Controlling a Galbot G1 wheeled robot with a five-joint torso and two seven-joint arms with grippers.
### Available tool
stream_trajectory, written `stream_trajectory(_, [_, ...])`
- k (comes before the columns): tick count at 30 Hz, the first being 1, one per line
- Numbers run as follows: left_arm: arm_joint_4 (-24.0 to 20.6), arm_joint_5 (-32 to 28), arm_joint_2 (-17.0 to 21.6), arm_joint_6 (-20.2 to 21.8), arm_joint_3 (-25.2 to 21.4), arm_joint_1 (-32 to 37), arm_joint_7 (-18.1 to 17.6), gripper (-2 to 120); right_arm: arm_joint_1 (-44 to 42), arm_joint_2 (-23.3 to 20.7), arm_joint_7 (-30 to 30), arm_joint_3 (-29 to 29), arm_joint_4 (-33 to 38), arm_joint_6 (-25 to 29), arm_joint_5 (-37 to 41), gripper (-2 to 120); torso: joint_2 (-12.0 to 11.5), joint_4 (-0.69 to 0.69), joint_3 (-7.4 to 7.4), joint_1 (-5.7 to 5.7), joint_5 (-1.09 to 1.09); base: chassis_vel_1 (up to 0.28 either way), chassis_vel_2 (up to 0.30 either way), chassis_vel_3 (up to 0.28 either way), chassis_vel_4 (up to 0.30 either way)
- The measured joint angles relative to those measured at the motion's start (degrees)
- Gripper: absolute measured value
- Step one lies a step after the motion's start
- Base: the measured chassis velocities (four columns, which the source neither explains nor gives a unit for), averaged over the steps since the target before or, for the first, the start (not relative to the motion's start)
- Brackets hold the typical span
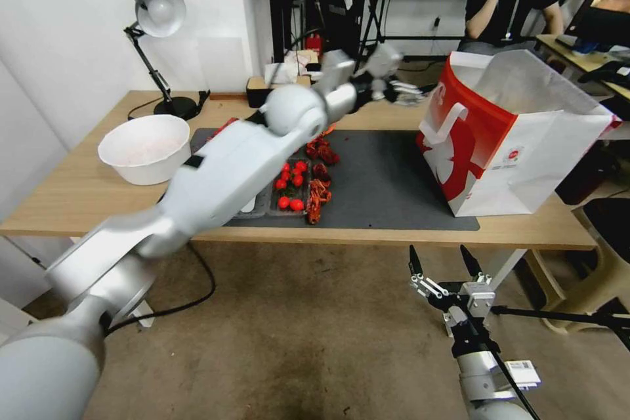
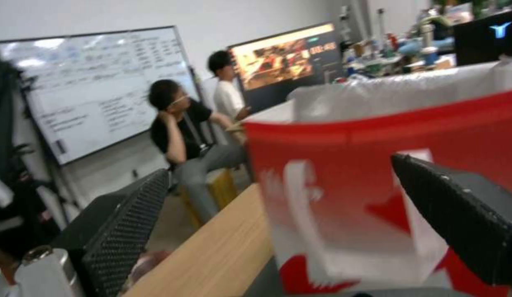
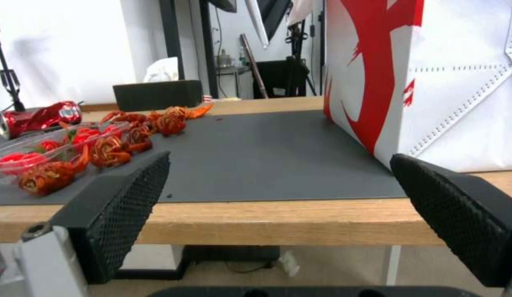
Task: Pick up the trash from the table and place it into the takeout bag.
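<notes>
The left arm reaches forward and to the right across the table [image 1: 79, 190], elbow raised above the middle, its wrist near the far edge. The left gripper [image 1: 400, 90] hangs there with fingers [image 2: 124, 231] spread apart, nothing between them. The right arm is held low in front of the table's near edge, the right gripper [image 1: 445, 261] pointing forward, its fingers [image 3: 118, 214] parted and empty.

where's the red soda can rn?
Right wrist view: the red soda can lies on its side at the mat's far end from the takeout bag, just behind the cherry tomato tray.
</notes>
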Motion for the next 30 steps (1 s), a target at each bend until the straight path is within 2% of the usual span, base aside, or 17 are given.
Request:
stream_trajectory(1, [0.0,0.0,0.0,0.0,0.0,0.0,0.0,100,0.0,0.0,0.0,0.0,0.0,0.0,0.0,100,0.0,0.0,0.0,0.0,0.0,0.0,0.0,0.0,0.0])
stream_trajectory(4, [-5.59,2.33,4.29,0.54,-6.08,7.14,-1.35,100,-0.06,0.16,0.0,0.17,0.34,-0.05,-0.06,100,0.0,-0.01,0.0,0.0,0.01,0.0,0.0,0.0,0.0])
stream_trajectory(5, [-5.59,2.33,4.29,0.54,-6.08,7.14,-1.35,100,-0.06,0.16,0.0,0.17,0.34,-0.05,-0.06,100,0.0,-0.01,0.0,0.0,0.01,0.0,0.0,0.0,0.0])
stream_trajectory(8, [-11.29,4.22,7.33,-0.45,-10.73,13.96,-5.44,100,-0.06,0.15,0.02,0.34,0.4,-0.05,-0.06,100,0.0,-0.01,0.0,0.0,0.01,0.0,0.0,0.0,0.0])
stream_trajectory(9, [-11.29,4.22,7.33,-0.45,-10.73,13.96,-5.44,100,-0.06,0.15,0.02,0.34,0.4,-0.05,-0.06,100,0.0,-0.01,0.0,0.0,0.01,0.0,0.0,0.0,0.0])
stream_trajectory(13, [-19.05,6.2,10.39,-2.33,-17.48,24.77,-11.25,100,0.07,0.14,0.04,0.3,0.35,-0.06,-0.06,100,0.0,-0.02,-0.01,0.0,0.02,0.0,0.0,0.0,0.0])
stream_trajectory(14, [-19.05,6.2,10.39,-2.33,-17.48,24.77,-11.25,100,0.07,0.14,0.04,0.3,0.35,-0.06,-0.06,100,0.0,-0.02,-0.01,0.0,0.02,0.0,0.0,0.0,0.0])
stream_trajectory(16, [-22.89,6.62,11.58,-2.86,-22.52,32.05,-15.59,100,0.19,0.06,0.04,0.16,0.34,-0.15,-0.06,100,0.0,0.01,0.0,0.0,0.0,0.0,0.0,0.0,0.0])
stream_trajectory(17, [-22.89,6.62,11.58,-2.86,-22.52,32.05,-15.59,100,0.19,0.06,0.04,0.16,0.34,-0.15,-0.06,100,0.0,0.01,0.0,0.0,0.0,0.0,0.0,0.0,0.0])
stream_trajectory(19, [-25.61,7.86,12.22,-3.02,-25.83,37.18,-18.6,100,0.18,-0.12,0.05,0.11,0.37,-0.2,-0.06,100,0.0,-0.01,-0.01,0.0,0.03,0.0,0.0,0.0,0.0])
stream_trajectory(20, [-25.61,7.86,12.22,-3.02,-25.83,37.18,-18.6,100,0.18,-0.12,0.05,0.11,0.37,-0.2,-0.06,100,0.0,-0.01,-0.01,0.0,0.03,0.0,0.0,0.0,0.0])
stream_trajectory(22, [-28.47,10.88,12.33,-1.83,-28.84,42.83,-21.52,100,0.1,-0.22,0.05,0.09,0.51,-0.21,-0.06,100,0.0,-0.02,0.0,0.0,0.03,0.0,0.0,0.0,0.0])
stream_trajectory(23, [-28.47,10.88,12.33,-1.83,-28.84,42.83,-21.52,100,0.1,-0.22,0.05,0.09,0.51,-0.21,-0.06,100,0.0,-0.02,0.0,0.0,0.03,0.0,0.0,0.0,0.0])
stream_trajectory(25, [-31.06,15.15,11.49,-1.02,-31.9,49.52,-24.15,100,-0.07,-0.21,0.05,0.02,0.58,-0.21,-0.11,100,0.0,-0.01,0.0,0.0,0.02,0.0,0.0,0.0,0.0])
stream_trajectory(26, [-31.06,15.15,11.49,-1.02,-31.9,49.52,-24.15,100,-0.07,-0.21,0.05,0.02,0.58,-0.21,-0.11,100,0.0,-0.01,0.0,0.0,0.02,0.0,0.0,0.0,0.0])
stream_trajectory(28, [-33.35,17.7,10.03,-0.36,-34.68,55.52,-26.38,100,-0.29,-0.1,0.03,-0.02,0.64,-0.21,-0.18,100,0.01,0.0,0.0,0.0,0.03,0.0,0.0,0.0,0.0])
stream_trajectory(30, [-34.23,18.13,9.34,-0.32,-35.82,57.81,-27.31,100,-0.37,-0.08,0.02,-0.04,0.65,-0.2,-0.21,100,0.01,-0.01,-0.01,0.0,0.04,0.0,0.0,0.0,0.0])
